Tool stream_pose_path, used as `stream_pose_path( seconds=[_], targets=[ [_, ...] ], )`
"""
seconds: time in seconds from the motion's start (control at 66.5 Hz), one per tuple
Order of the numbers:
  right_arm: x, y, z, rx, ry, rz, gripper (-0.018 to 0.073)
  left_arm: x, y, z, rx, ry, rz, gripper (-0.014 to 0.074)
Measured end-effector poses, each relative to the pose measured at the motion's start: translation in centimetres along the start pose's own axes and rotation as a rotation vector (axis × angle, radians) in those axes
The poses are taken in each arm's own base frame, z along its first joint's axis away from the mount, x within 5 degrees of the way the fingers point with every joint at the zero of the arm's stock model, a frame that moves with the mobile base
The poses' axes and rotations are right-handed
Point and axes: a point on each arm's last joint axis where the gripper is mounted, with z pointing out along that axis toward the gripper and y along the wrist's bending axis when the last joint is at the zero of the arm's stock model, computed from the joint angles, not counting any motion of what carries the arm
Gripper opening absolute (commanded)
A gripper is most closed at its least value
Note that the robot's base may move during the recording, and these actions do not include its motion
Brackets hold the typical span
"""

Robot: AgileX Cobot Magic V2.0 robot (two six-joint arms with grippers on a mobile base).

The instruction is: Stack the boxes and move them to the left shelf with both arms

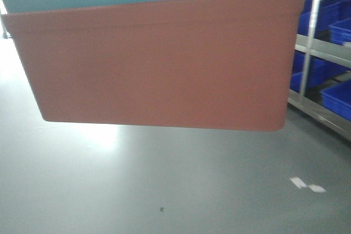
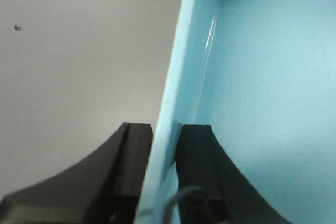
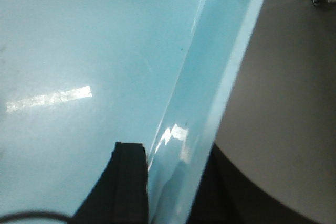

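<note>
Open grey floor [image 1: 164,190] beneath the pink bin [image 1: 159,64]; steel rack [image 1: 323,49] with blue crates [image 1: 337,98] at right.

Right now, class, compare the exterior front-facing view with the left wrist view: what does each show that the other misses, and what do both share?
Only the front view: the salmon pink bin from outside, hanging clear of the grey floor, dark blue crates on a steel rack at right, and white marks on the ground. Only the left wrist view: the left gripper clamped on the light blue bin, one finger outside its wall and one inside, plus that bin's interior. Both: the light blue bin and the grey floor.
</note>
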Motion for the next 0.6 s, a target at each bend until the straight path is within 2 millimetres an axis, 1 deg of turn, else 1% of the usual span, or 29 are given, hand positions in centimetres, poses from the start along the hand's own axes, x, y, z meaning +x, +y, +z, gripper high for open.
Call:
stream_pose_path(
  seconds=[0.602],
  targets=[
    [0.01, -0.01, 0.00, 0.001, 0.002, 0.000, 0.0056, 0.01, -0.01, 0.03, 0.000, 0.001, 0.000, -0.0003]
  ],
)
